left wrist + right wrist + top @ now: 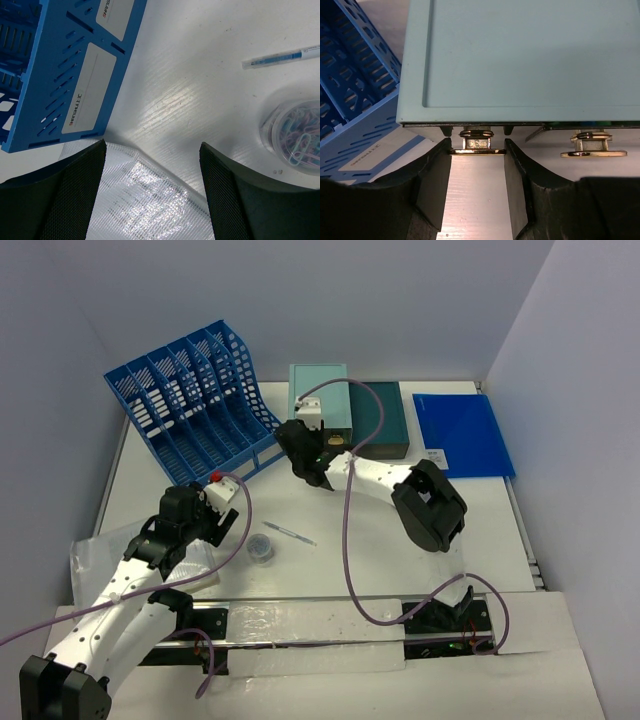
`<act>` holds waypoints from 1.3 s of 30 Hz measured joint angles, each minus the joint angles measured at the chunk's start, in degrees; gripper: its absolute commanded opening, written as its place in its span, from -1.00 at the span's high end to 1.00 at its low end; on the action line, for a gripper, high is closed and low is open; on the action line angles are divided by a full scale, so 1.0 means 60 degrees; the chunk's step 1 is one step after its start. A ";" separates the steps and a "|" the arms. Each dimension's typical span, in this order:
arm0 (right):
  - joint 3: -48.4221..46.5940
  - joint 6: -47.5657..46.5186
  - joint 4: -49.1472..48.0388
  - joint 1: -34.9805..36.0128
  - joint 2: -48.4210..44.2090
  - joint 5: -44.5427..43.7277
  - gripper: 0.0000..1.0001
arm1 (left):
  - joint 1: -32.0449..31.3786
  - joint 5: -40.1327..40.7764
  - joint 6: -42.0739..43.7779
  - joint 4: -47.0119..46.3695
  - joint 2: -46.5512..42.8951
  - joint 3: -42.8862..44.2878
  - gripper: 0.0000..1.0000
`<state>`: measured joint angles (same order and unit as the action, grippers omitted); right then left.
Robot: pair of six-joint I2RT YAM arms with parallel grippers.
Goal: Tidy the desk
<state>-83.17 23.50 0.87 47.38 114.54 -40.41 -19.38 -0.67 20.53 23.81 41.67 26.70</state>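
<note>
right gripper at a drawer pull, most of the tidying left to do

the white surface [300,575] fills the whole work area under both arms and carries everything in view. little on it looks sorted. a pen [290,533] and a round tub of paper clips [295,132] lie loose near the middle, close to each other but apart. a clear plastic sleeve [145,200] lies at the near left edge. a blue folder [462,433] lies flat at the far right, and the slots of the blue file rack [190,405] at the far left show nothing in them from above.

the right gripper [477,150] is up against the front of the light teal drawer box [530,55], its jaws on either side of the left brass pull [477,149]. both pads seem to meet the ends of the pull, but i cannot tell whether it is clamped or only bracketed. a second pull [592,150] sits just to the right, untouched. the step in hand looks like opening that drawer, probably to take the small items.

the left gripper [152,145] is released, jaws spread wide with nothing between them, hovering over the edge of the sleeve beside the foot of the file rack.

by my judgement the task is in its early part: no drawer is visibly out, and the pen, clips, sleeve and folder all need homes.
</note>
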 measured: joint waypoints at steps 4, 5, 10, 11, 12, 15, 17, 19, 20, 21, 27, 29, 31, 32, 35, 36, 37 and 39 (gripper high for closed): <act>0.0318 -0.0006 -0.0245 0.0155 -0.0140 -0.0160 0.74 | 0.0000 0.0003 0.0000 0.0001 -0.0025 0.0000 -0.64; 0.0529 0.0005 -0.0314 0.0229 -0.0271 -0.0185 0.74 | 0.0000 0.0001 0.0000 0.0001 -0.0035 0.0000 -0.64; 0.1853 0.0154 -0.0369 0.0997 -0.1293 -0.0521 0.73 | 0.0000 0.0004 0.0000 -0.0002 -0.0069 0.0000 -0.64; 0.2115 0.0182 -0.0329 0.1179 -0.1507 -0.0612 0.73 | 0.0000 0.0004 0.0000 0.0000 -0.0070 0.0000 -0.64; 0.2353 0.0220 -0.0285 0.1363 -0.1711 -0.0690 0.72 | 0.0000 0.0004 0.0000 -0.0003 -0.0074 0.0000 -0.64; 0.3138 0.0448 -0.0242 0.1777 -0.2326 -0.0827 0.67 | 0.0000 0.0004 0.0000 0.0001 -0.0107 0.0000 -0.64; 0.3629 0.0634 -0.0249 0.2009 -0.2732 -0.0834 0.49 | 0.0000 0.0004 0.0000 -0.0003 -0.0121 0.0000 -0.64; 0.3971 0.0755 -0.0207 0.2226 -0.3078 -0.0859 0.12 | 0.0000 0.0004 0.0000 0.0000 -0.0124 -0.0003 -0.64; 0.4114 0.0800 -0.0197 0.2323 -0.3217 -0.0874 -0.14 | 0.0000 0.0004 0.0000 -0.0002 -0.0127 -0.0004 -0.64; 0.4243 0.0830 -0.0192 0.2404 -0.3333 -0.0873 -0.26 | 0.0000 0.0004 0.0000 -0.0003 -0.0130 -0.0004 -0.64; 0.4868 0.0504 -0.0448 0.2675 -0.3850 -0.0212 -0.59 | 0.0008 0.0001 0.0000 0.0000 -0.0170 -0.0004 -0.64; 0.5266 0.0278 -0.0657 0.2744 -0.4223 0.0073 -0.65 | 0.0018 0.0000 0.0000 -0.0002 -0.0183 -0.0004 -0.64; 0.5665 0.0084 -0.0887 0.2807 -0.4631 0.0451 -0.67 | 0.0029 0.0000 0.0000 -0.0002 -0.0186 -0.0004 -0.64; 0.5828 -0.0002 -0.0980 0.2835 -0.4818 0.0623 -0.67 | 0.0044 0.0000 0.0000 0.0000 -0.0186 -0.0006 -0.64; 0.6405 -0.0379 -0.1636 0.2877 -0.5326 0.1396 -0.67 | 0.0062 0.0000 0.0000 -0.0003 -0.0189 -0.0011 -0.64; 0.6615 -0.0500 -0.1827 0.2877 -0.5473 0.1678 -0.67 | 0.0062 0.0000 0.0000 -0.0002 -0.0190 -0.0015 -0.64; 0.6793 -0.0622 -0.1982 0.2877 -0.5578 0.1979 -0.66 | 0.0062 0.0000 0.0000 0.0004 -0.0193 -0.0019 -0.64; 0.6928 -0.0779 -0.2172 0.2873 -0.5528 0.2539 -0.64 | 0.0062 0.0000 0.0000 -0.0003 -0.0193 -0.0034 -0.64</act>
<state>-41.60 18.82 -12.16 64.62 81.37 -25.18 -19.00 -0.67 20.53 23.79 40.51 26.50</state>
